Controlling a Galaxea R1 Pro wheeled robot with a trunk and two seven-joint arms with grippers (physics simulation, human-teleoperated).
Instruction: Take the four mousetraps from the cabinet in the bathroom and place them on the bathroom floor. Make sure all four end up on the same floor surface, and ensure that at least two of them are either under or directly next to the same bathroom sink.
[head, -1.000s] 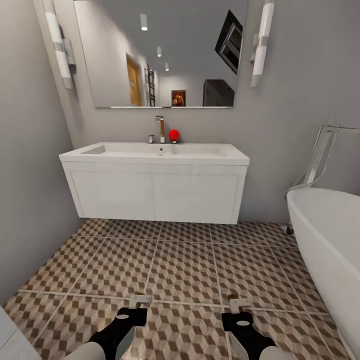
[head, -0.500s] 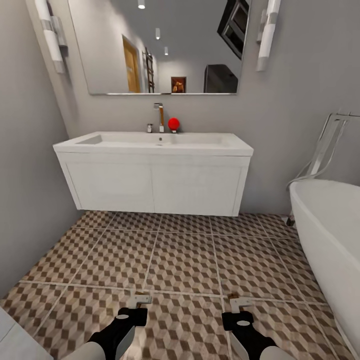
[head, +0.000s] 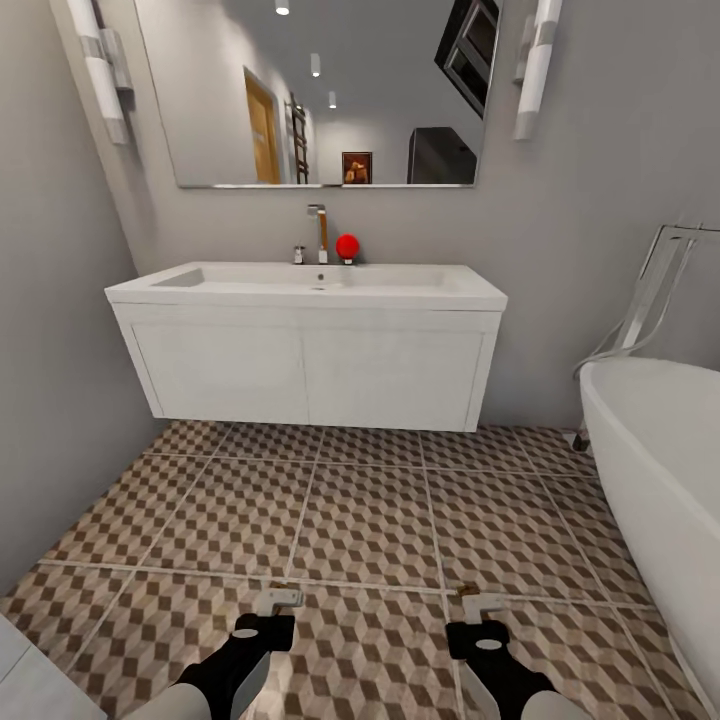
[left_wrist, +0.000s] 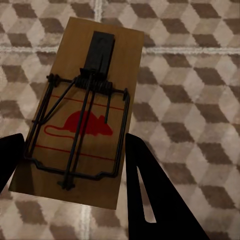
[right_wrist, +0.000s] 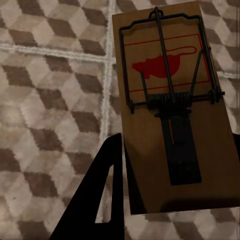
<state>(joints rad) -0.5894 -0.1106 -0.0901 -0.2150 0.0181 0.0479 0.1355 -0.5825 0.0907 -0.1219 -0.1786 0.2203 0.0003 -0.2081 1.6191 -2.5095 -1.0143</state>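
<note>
The white bathroom sink (head: 310, 283) with its chrome tap (head: 320, 228) sits on a wall-hung vanity (head: 305, 375) straight ahead. Cube-patterned bathroom floor (head: 365, 520) stretches from it to me. Low in the head view, my left gripper (head: 278, 600) and right gripper (head: 482, 605) hover above the tiles. One tan mousetrap (left_wrist: 80, 110) with a red mouse mark lies between the left gripper's (left_wrist: 72, 147) black fingers (left_wrist: 150, 190). A second mousetrap (right_wrist: 175, 100) sits in the right gripper (right_wrist: 175, 150), one finger (right_wrist: 110, 190) showing beside it. The cabinet and the other mousetraps are out of view.
A curved white bathtub (head: 660, 480) with a chrome hose fills the right side. A grey wall (head: 60, 380) closes the left. A red ball (head: 347, 245) rests by the tap under a wide mirror (head: 320, 90). Open tiles lie under the vanity.
The whole picture has shifted as the camera came nearer the sink, mostly in the first half second. Both grippers keep their traps and their places in the view.
</note>
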